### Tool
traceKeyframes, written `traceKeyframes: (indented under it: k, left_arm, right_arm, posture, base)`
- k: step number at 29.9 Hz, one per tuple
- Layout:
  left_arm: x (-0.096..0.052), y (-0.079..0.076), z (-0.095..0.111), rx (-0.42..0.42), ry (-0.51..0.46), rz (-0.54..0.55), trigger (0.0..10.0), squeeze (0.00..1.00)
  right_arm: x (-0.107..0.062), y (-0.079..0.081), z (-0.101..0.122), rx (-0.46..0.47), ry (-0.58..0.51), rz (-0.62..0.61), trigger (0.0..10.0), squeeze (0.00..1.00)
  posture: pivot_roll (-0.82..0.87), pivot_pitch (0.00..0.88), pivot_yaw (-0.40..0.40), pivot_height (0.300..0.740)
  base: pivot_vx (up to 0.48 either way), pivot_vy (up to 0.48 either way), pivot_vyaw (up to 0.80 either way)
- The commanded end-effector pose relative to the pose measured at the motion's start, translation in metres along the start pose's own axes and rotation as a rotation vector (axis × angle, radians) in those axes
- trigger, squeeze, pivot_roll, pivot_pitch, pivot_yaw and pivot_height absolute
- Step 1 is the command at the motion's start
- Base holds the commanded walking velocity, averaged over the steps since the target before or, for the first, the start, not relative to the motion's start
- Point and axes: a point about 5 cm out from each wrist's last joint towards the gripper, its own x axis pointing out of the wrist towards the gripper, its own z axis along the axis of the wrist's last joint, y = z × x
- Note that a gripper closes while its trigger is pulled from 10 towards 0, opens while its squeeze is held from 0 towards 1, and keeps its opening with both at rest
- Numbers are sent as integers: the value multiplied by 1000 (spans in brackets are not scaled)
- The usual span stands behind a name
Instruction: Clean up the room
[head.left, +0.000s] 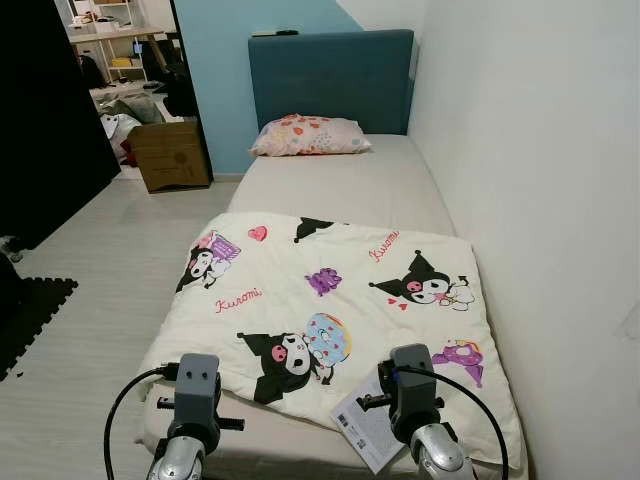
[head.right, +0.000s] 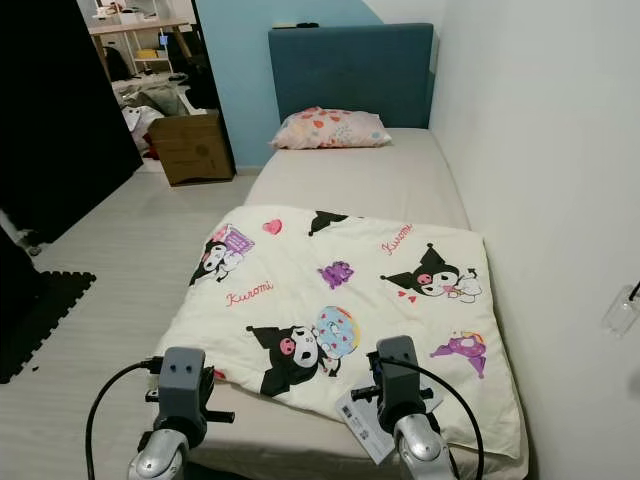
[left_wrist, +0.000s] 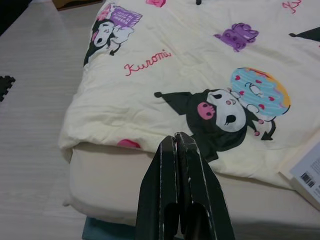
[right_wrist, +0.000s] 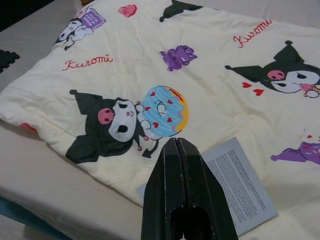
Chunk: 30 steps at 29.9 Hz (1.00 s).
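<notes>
- Single bed (head.left: 340, 185) against the white wall on the right, with a blue upholstered headboard (head.left: 330, 78) at the far end.
- Floral pillow (head.left: 308, 135) lying flat at the head of the bed, touching the base of the headboard.
- Cream Kuromi-print blanket (head.left: 320, 310) spread over the near half of the mattress; bare beige sheet between its far edge and the pillow.
- Near left corner of the blanket bunched at the mattress edge, as seen in the left wrist view.
- Grey-blue booklet (right_wrist: 240, 185) with printed text and a barcode, lying flat on the blanket near the foot of the bed, toward the right side.
- Left gripper (left_wrist: 176, 145) held above the near left edge of the bed, fingers pressed together, nothing between them.
- Right gripper (right_wrist: 176, 147) held above the near end of the blanket, just beside the booklet, fingers likewise pressed together and empty.
- Cardboard box (head.left: 170, 153) on the pale wood-look floor left of the headboard, by an open doorway.
- Black foam mat (head.left: 30, 310) on the floor at the far left.
- Cluttered shelves and desk (head.left: 110, 35) visible through the doorway.
</notes>
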Motion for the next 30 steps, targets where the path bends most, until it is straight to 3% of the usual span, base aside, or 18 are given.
traceKeyframes:
  k: [1, 10, 18, 30]
  left_arm:
    - [-1, 5, -3, 12, 11, 9, 10000, 0]
    - [-1, 3, -3, 25, 10, -16, 10000, 0]
    - [-2, 2, -4, 20, 16, -25, 10000, 0]
    - [-3, 6, -5, -3, 16, 0, 10000, 0]
  right_arm:
    - [0, 3, 0, 19, -2, 1, 10000, 0]
    - [0, 3, -1, 22, 0, -3, 10000, 0]
    - [-1, 2, -2, 20, 4, -4, 10000, 0]
    - [-1, 2, -2, 23, 5, -4, 10000, 0]
  posture:
    - [-8, 45, 27, 734]
    - [-9, 50, 25, 734]
    - [-12, 54, 25, 734]
    - [-13, 57, 23, 734]
  base:
    - [0, 0, 0]
    - [0, 0, 0]
    - [0, -480, 0]
    - [0, 0, 0]
